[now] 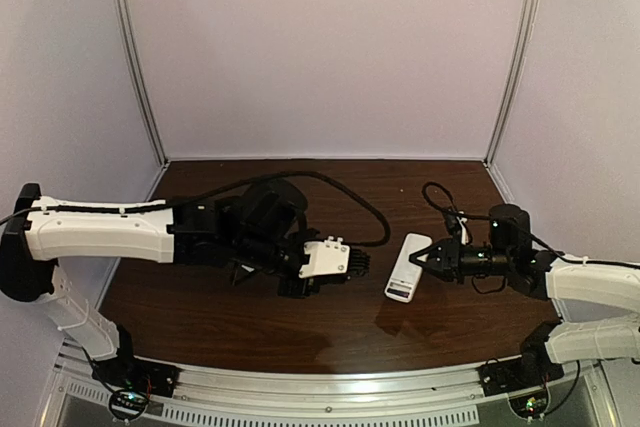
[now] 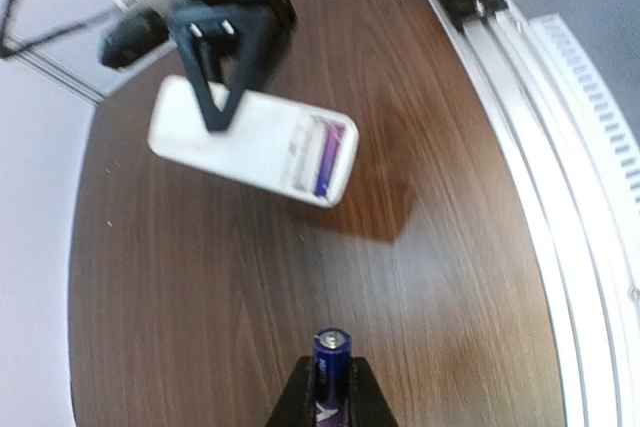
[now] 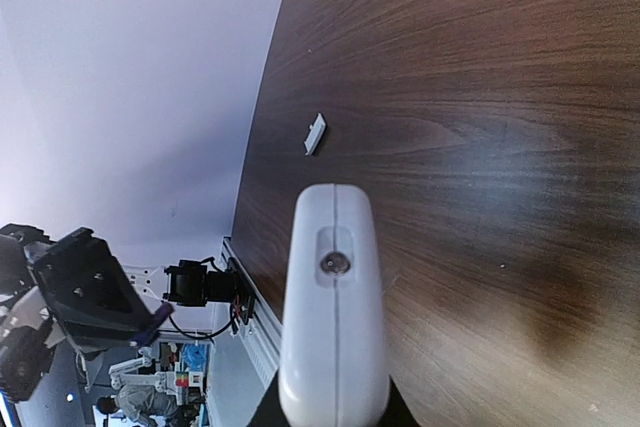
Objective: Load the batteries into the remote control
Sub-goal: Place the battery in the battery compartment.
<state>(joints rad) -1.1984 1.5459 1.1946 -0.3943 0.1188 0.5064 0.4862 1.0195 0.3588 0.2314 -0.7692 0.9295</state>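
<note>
Left fingers [image 2: 300,399] clamp a battery [image 2: 331,357] pointing at the remote control [image 2: 235,142], upper left of frame, gripped crosswise by the closed right fingers [image 2: 203,77].

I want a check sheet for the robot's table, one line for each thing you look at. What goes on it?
Surface: dark wood table, with a shadow under the raised remote.
Job's things: remote control held off the table, back open, first battery already inside; second battery not yet in.
Clutter: small white piece lying flat on the table, maybe the battery lid.
Grippers: left gripper shut on the second battery; right gripper shut on the remote control.
Cables: black cable looping over the table by the left arm.
Surroundings: plain pale walls; metal rail along the near edge.
</note>
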